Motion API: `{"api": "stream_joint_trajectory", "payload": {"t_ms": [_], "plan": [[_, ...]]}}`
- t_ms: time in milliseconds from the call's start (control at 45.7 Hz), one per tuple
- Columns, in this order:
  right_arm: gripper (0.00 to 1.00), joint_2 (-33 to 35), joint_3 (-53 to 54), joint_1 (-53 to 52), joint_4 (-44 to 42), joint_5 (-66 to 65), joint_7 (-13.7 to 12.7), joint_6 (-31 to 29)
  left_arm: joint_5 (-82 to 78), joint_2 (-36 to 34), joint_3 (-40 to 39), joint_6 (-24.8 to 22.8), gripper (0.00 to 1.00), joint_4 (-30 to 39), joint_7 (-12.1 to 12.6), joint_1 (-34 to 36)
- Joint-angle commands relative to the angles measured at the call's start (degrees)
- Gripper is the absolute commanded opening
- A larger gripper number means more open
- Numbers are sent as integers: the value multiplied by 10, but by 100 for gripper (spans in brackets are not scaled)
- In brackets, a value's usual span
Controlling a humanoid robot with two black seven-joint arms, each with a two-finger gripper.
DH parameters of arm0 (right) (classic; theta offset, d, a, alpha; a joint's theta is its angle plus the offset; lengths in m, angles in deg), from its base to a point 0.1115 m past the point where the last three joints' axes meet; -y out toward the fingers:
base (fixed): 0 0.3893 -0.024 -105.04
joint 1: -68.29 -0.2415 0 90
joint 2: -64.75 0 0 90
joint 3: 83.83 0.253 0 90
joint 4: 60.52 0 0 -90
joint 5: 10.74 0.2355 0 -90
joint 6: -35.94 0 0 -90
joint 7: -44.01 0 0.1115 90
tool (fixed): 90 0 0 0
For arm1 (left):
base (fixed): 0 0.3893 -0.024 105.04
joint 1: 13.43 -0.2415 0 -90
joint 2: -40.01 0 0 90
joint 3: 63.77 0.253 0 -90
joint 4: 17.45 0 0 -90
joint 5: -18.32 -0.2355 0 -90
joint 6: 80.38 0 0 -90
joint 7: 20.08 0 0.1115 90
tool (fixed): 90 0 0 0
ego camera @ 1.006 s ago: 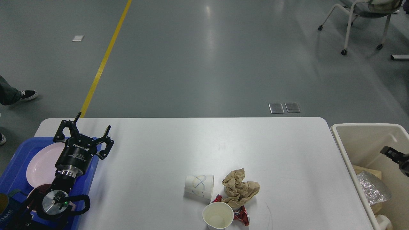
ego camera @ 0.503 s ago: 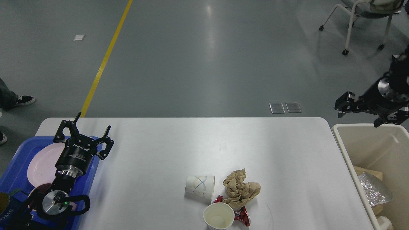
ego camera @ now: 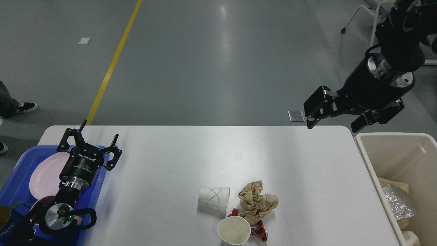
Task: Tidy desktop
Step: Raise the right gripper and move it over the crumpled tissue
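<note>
The white desktop (ego camera: 191, 153) fills the lower part of the head view. Near its front edge lie a tipped paper cup (ego camera: 213, 199), an upright empty paper cup (ego camera: 233, 231), a crumpled brown paper (ego camera: 256, 201) and a red wrapper (ego camera: 258, 229). My left gripper (ego camera: 90, 136) is open and empty above the tray's right edge at the left. My right gripper (ego camera: 331, 124) is open and empty, raised over the table's far right corner, well away from the litter.
A blue tray (ego camera: 15, 186) at the left holds a pink plate (ego camera: 44, 174) and a bowl. A beige bin (ego camera: 392, 143) at the right holds foil and paper. A chair (ego camera: 370, 20) and a person's shoe (ego camera: 25, 106) are on the floor.
My right arm has risen out of the bin and swung up and left; its gripper now hangs over the table's far right corner. The left arm has not moved.
</note>
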Motion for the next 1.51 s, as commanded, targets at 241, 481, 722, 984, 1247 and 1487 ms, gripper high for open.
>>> {"api": "stream_joint_trajectory", "payload": {"t_ms": [241, 481, 722, 984, 1247, 1487], "plan": [[100, -39, 22, -14, 26, 11, 1, 33, 0, 0, -1, 0, 96, 0, 0, 0], [100, -55, 59, 72, 23, 47, 1, 98, 0, 0, -1, 0, 96, 0, 0, 0], [100, -97, 113, 231, -35, 44, -1, 196, 0, 0, -1, 0, 96, 0, 0, 0], [100, -145, 139, 397, -142, 41, -1, 247, 0, 0, -1, 0, 96, 0, 0, 0], [100, -177, 139, 481, -194, 39, -1, 286, 0, 0, -1, 0, 96, 0, 0, 1], [100, -186, 153, 550, -239, 39, 0, 325, 0, 0, -1, 0, 96, 0, 0, 0]]}}
